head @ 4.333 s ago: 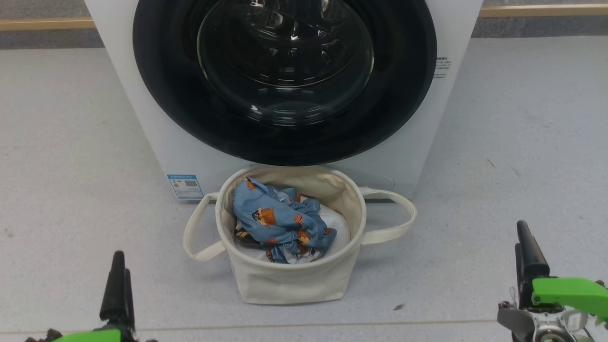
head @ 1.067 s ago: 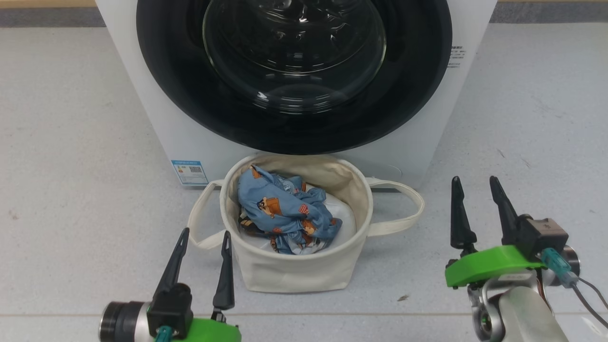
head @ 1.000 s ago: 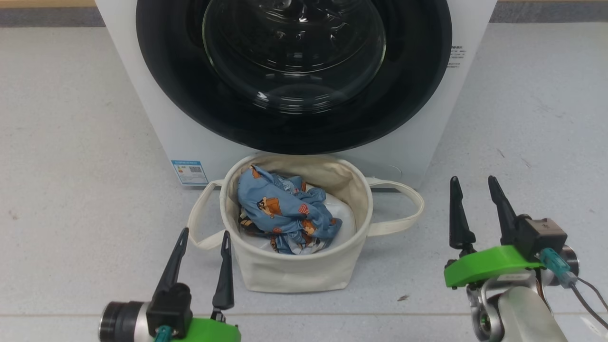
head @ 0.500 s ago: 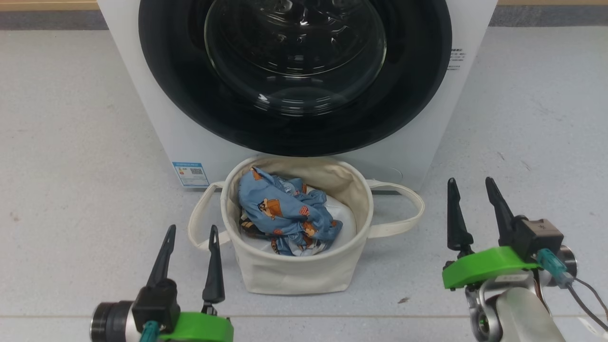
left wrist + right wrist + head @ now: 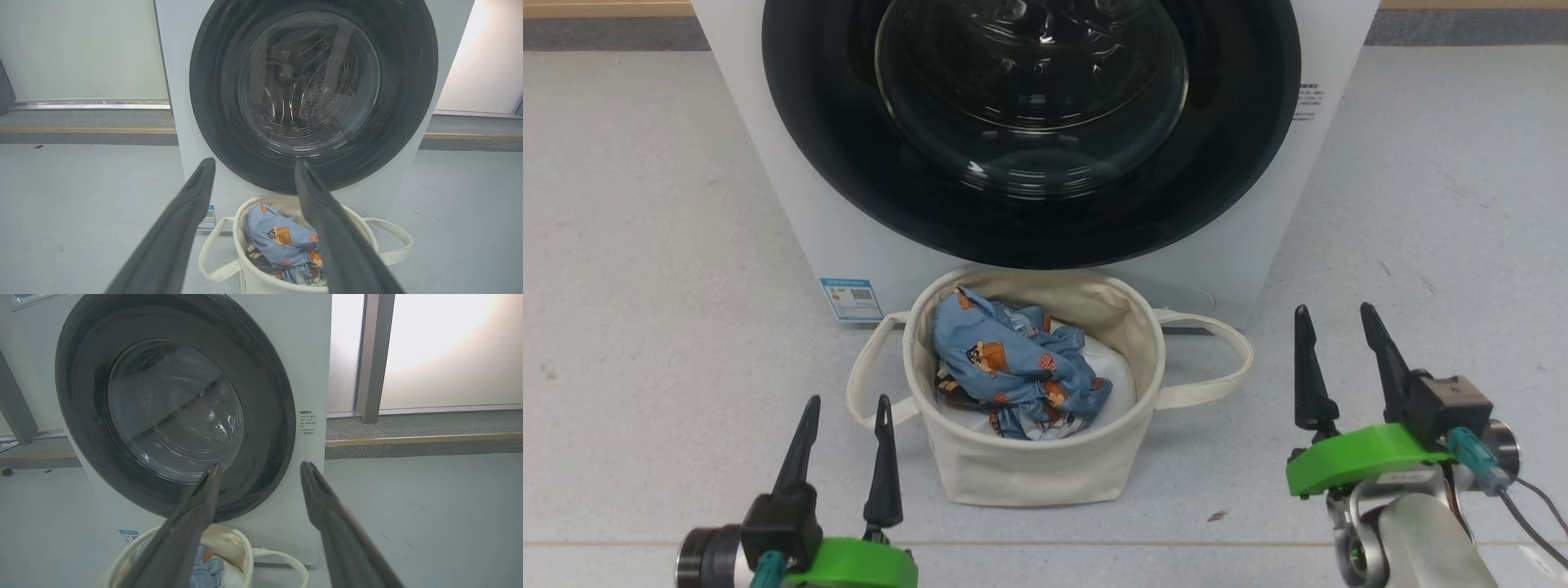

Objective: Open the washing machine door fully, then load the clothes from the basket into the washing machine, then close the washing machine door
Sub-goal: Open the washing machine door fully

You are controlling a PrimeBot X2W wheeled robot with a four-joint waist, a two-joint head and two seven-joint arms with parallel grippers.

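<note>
1. Washing machine [image 5: 796,237] at the far side, and the washing machine door [image 5: 1031,122] sits closed against it.
2. Just in front of it, the basket [image 5: 1029,478] stands on the floor, the clothes [image 5: 1005,367] heaped inside over a white bundle [image 5: 1109,374].
3. Left gripper [image 5: 847,402] hovers near, just left of the basket, fingers apart, holding nothing.
4. Right gripper [image 5: 1333,310] hangs well out to the right, fingers spread too, empty.
</note>
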